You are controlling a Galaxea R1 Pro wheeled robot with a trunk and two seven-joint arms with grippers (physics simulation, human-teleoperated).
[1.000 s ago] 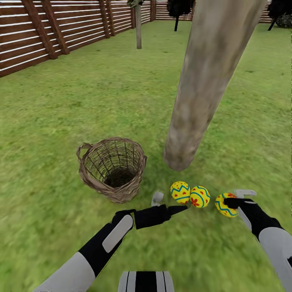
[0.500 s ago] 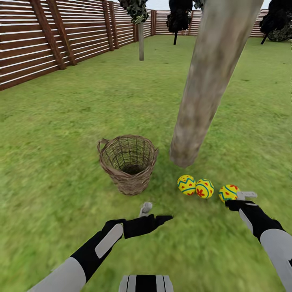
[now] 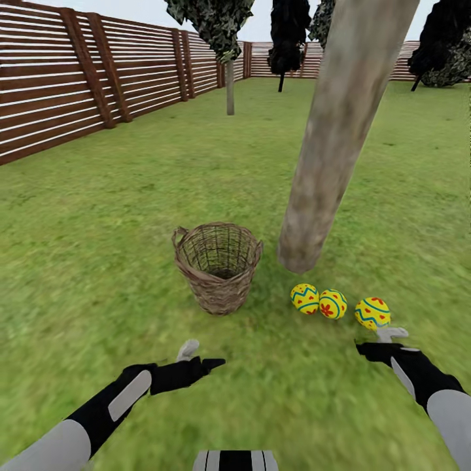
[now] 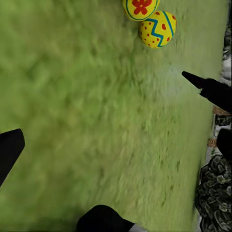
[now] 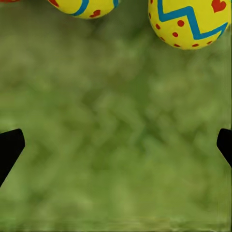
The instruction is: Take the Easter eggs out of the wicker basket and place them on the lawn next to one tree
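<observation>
Three yellow Easter eggs (image 3: 305, 298) (image 3: 332, 303) (image 3: 373, 313) lie in a row on the lawn (image 3: 118, 216) at the foot of the pale, leaning tree (image 3: 327, 144). Left of the trunk stands the wicker basket (image 3: 218, 265), upright, with no egg showing inside. My right gripper (image 3: 381, 341) is open just short of the rightmost egg, not touching it. My left gripper (image 3: 199, 356) is open over bare grass, nearer than the basket. In the right wrist view two eggs (image 5: 188, 21) (image 5: 84, 7) lie beyond the open gripper (image 5: 116, 150). The left wrist view shows two eggs (image 4: 158, 29) (image 4: 140, 7) far beyond its open gripper (image 4: 116, 147).
A brown slatted fence (image 3: 59, 98) runs along the left and the back of the garden. A thin-trunked tree (image 3: 229, 85) and dark trees (image 3: 288, 39) stand far off. Open grass lies all around the basket and the trunk.
The view has lifted and backed off. My left arm has drawn back leftward from the eggs. My right gripper has pulled away from the rightmost egg, which stays on the grass.
</observation>
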